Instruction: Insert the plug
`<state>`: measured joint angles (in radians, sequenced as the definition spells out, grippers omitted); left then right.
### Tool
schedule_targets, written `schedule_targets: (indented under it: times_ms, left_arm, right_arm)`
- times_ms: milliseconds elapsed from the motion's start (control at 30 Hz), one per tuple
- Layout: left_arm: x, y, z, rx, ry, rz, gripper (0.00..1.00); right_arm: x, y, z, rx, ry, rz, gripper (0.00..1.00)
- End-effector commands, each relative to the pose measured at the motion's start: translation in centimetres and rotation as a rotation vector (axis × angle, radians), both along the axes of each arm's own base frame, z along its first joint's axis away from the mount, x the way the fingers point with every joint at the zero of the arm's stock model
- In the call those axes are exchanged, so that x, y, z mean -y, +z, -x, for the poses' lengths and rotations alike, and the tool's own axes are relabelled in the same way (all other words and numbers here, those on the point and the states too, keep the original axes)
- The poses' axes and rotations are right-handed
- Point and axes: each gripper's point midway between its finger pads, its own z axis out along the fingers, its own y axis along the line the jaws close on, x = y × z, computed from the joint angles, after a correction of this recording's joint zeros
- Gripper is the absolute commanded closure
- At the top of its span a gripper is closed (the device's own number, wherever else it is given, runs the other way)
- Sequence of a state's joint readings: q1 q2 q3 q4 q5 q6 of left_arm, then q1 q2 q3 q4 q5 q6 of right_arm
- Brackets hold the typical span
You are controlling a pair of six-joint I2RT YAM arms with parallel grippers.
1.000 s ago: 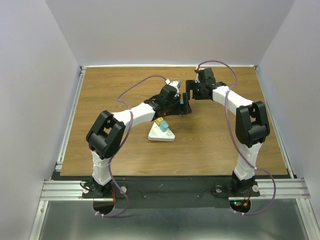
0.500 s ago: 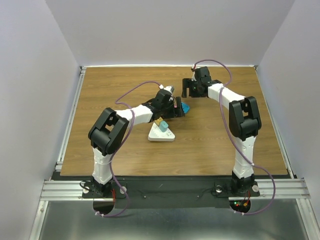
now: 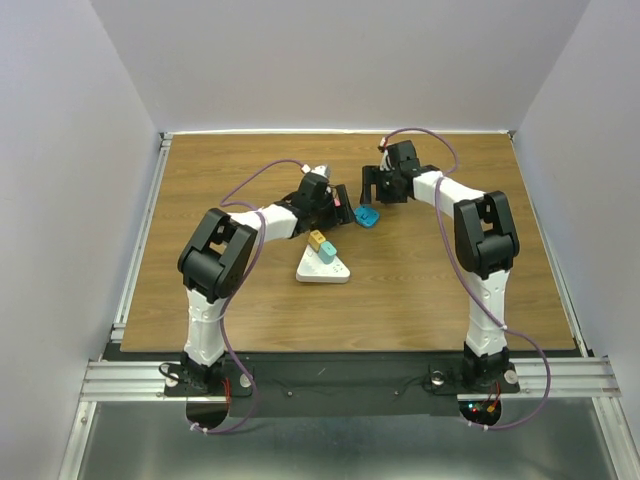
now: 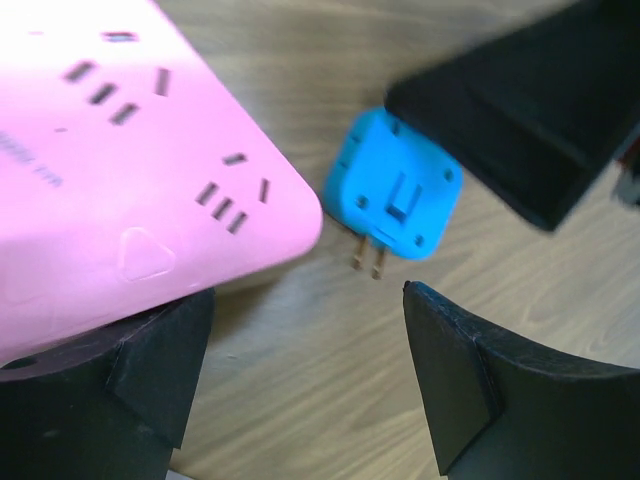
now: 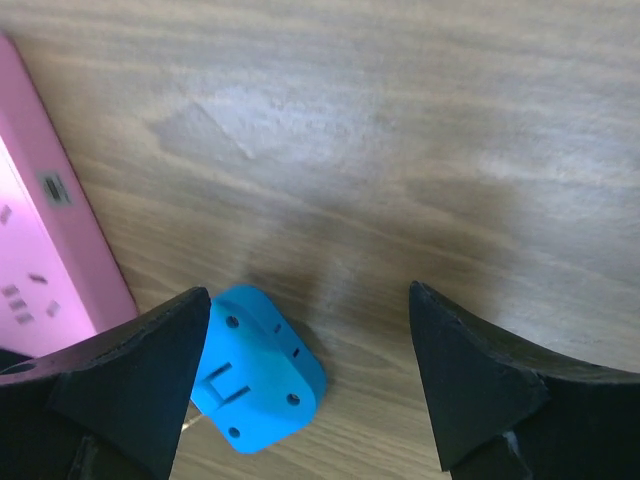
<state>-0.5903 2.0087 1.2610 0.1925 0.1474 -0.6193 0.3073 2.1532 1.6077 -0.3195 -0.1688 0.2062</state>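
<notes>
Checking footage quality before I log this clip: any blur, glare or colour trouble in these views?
Left wrist: soft throughout, the blue plug smeared, the power strip tinted pink. Right wrist: sharp wood grain, a pale glare patch on the table. Top: crisp, evenly lit; the strip looks white.

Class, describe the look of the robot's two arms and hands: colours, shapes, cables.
Both the left arm and right arm have white links with bulky black joints. A purple cable loops along each. The left hand and right hand have broad, matte black, wedge-shaped fingers.
</notes>
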Motion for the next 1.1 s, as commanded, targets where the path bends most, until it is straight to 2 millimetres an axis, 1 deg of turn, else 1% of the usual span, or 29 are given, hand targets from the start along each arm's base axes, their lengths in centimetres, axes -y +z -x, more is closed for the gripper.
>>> schedule_targets:
  times_ms: [0, 67, 100, 133, 167, 200, 267, 300, 333, 367, 433, 533, 667, 767, 800, 900, 967, 1067]
  left_arm:
    - [-1.5, 0.6, -1.5, 0.027, 0.052, -0.010, 0.12]
    - [-1.5, 0.6, -1.3, 0.027, 0.042, -0.004, 0.12]
    - [-1.3, 0.6, -1.0, 0.022, 0.039, 0.005, 0.12]
    - [-1.1, 0.6, -0.8, 0.024, 0.031, 0.013, 0.12]
    - [-0.5, 0.5, -0.3, 0.024, 0.010, 0.024, 0.12]
    - [-0.2, 0.3, 0.0, 0.021, 0.001, 0.028, 0.12]
    - [0.6, -0.1, 0.6, 0.014, -0.030, 0.039, 0.13]
    - [1.3, 0.0, 1.0, 0.018, -0.046, 0.045, 0.14]
    - [1.6, -0.2, 1.1, 0.015, -0.055, 0.045, 0.14]
    - [2.1, -0.3, 1.2, 0.012, -0.070, 0.050, 0.15]
    - [2.9, -0.3, 1.6, 0.009, -0.091, 0.054, 0.16]
    - [2.9, -0.9, 1.8, -0.002, -0.088, 0.046, 0.18]
    - [2.9, -1.8, 1.4, 0.024, -0.090, -0.004, 0.19]
    - [3.3, -1.5, 0.8, 0.086, -0.099, -0.064, 0.19]
    - [3.1, -1.7, 0.7, 0.103, -0.115, -0.109, 0.19]
    - [2.8, -1.5, 0.2, 0.151, -0.110, -0.176, 0.21]
    - [2.2, -1.4, -0.4, 0.195, -0.111, -0.236, 0.24]
    - [1.9, -1.2, -1.1, 0.242, -0.132, -0.300, 0.26]
  right_arm:
    - [-1.3, 0.7, 0.3, 0.022, 0.041, -0.051, 0.15]
    - [-1.7, 0.6, 0.9, 0.010, 0.052, -0.062, 0.15]
    - [-1.9, 0.1, 1.4, -0.004, 0.056, -0.063, 0.15]
    - [-2.1, 0.3, 1.8, -0.009, 0.060, -0.070, 0.15]
    - [-2.4, 0.2, 2.2, -0.018, 0.068, -0.081, 0.15]
    - [-2.6, -0.3, 2.9, -0.038, 0.070, -0.087, 0.15]
    - [-3.0, -0.4, 3.6, -0.055, 0.080, -0.109, 0.15]
    - [-3.2, -0.4, 3.9, -0.059, 0.085, -0.119, 0.15]
    - [-3.3, -0.9, 4.5, -0.078, 0.083, -0.125, 0.15]
    - [-3.4, -0.6, 4.6, -0.073, 0.087, -0.139, 0.16]
    - [-3.3, -0.8, 5.0, -0.085, 0.072, -0.139, 0.16]
    - [-2.6, -0.6, 4.8, -0.071, 0.031, -0.110, 0.16]
    - [-2.3, -0.2, 4.6, -0.066, -0.007, -0.113, 0.16]
    - [-2.2, 0.2, 4.6, -0.066, -0.031, -0.120, 0.16]
    - [-2.0, 0.1, 4.5, -0.065, -0.048, -0.112, 0.16]
    - [-1.2, 0.7, 4.3, -0.047, -0.087, -0.094, 0.15]
    - [-0.6, 1.4, 4.3, -0.033, -0.115, -0.091, 0.15]
    - [0.1, 2.3, 4.2, -0.021, -0.140, -0.105, 0.15]
